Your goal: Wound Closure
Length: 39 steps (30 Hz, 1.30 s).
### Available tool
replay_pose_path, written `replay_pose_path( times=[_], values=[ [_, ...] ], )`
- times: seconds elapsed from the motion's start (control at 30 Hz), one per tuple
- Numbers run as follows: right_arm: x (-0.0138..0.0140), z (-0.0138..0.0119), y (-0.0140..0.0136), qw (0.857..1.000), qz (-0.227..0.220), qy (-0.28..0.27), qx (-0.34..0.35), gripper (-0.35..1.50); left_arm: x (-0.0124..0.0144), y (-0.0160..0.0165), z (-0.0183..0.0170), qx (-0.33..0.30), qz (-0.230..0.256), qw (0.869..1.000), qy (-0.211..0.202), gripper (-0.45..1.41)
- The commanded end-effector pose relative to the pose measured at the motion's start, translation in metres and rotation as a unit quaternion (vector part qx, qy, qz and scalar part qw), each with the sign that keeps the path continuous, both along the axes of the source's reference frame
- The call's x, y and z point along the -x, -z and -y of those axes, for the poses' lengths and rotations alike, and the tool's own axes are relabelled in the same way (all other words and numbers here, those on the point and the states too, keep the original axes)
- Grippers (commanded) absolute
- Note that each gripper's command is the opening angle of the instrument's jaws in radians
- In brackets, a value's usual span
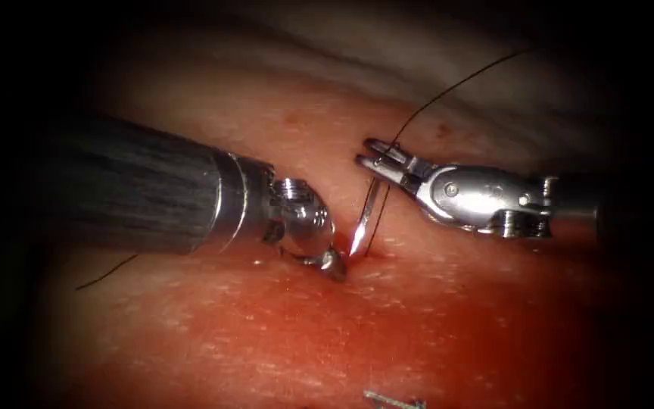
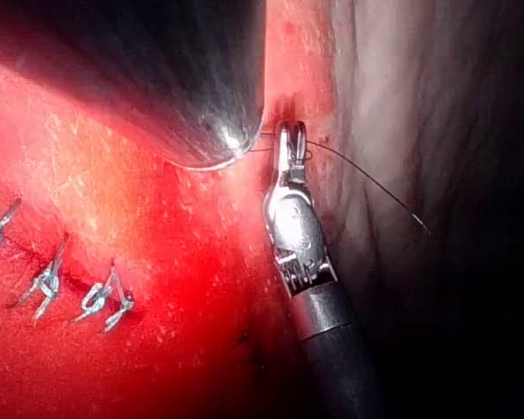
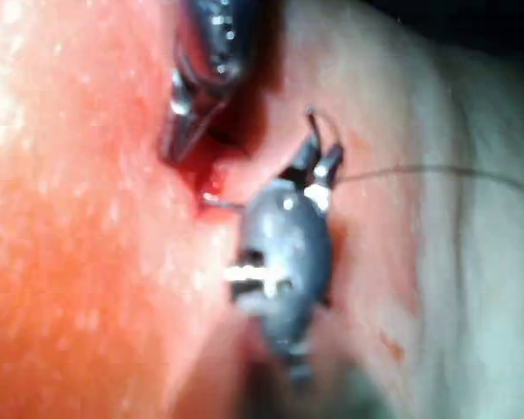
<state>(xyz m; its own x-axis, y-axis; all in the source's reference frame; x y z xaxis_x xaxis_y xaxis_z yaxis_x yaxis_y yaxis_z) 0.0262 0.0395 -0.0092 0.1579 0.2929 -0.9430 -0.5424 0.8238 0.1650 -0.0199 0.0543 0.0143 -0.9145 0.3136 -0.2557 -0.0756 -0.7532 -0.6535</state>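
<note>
My right tool [image 1: 370, 153] [image 2: 290, 140] [image 3: 321, 148] reaches in from the right and is shut on the curved needle [image 1: 365, 216] near its thread end. The needle hangs down from the jaws, and its bright tip touches the tissue [image 1: 448, 303] at the cut, with most of the curve outside. Dark thread [image 1: 456, 83] [image 2: 367, 179] [image 3: 437, 170] runs from the jaws up and to the right. My left tool [image 1: 333, 265] [image 3: 176, 144] presses its tip onto the tissue just left of the needle tip. What it holds is hidden.
Red fluid [image 1: 357, 333] wets the tissue below the tools. Several earlier stitches with bluish knots [image 2: 100, 301] lie along the closed part of the cut, one at the lower edge [image 1: 395, 400]. A loose thread end [image 1: 107, 274] trails under the left shaft [image 1: 138, 185].
</note>
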Motion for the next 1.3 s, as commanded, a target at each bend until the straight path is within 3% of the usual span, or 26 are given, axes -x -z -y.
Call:
replay_pose_path(
  times=[0.03,0.4,0.83,1.3],
  values=[
    [-0.0008,0.0003,-0.0003,1.000,-0.004,0.006,0.000,-0.35,0.0005,-0.0003,0.0005,-0.003,-0.001,1.000,0.002,-0.35],
    [-0.0009,0.0002,0.0005,0.999,-0.014,0.028,-0.019,-0.35,0.0003,0.0010,0.0018,-0.002,0.000,1.000,-0.001,-0.35],
    [-0.0012,-0.0003,0.0001,0.996,-0.032,0.072,-0.052,-0.35,-0.0007,-0.0002,0.0041,0.007,0.002,1.000,-0.005,-0.35],
    [0.0000,-0.0005,-0.0001,0.988,-0.060,0.062,-0.127,-0.35,-0.0011,-0.0019,0.0043,0.009,0.008,1.000,-0.009,-0.35]
  ],
)
